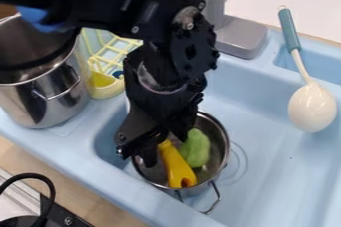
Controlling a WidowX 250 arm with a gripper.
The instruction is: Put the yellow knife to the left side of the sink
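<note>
- Camera view: the gripper (165,150) hangs over the pot (225,139) in the sink (276,171), jaws apart.
- The yellow knife (177,167) lies in the pot, its upper end between the jaws (whether they touch it, I can't tell), its lower end beyond them, near the rim.
- Just beside it, a green thing (196,149), also in the pot.
- Farther right, a spoon (311,107).
</note>
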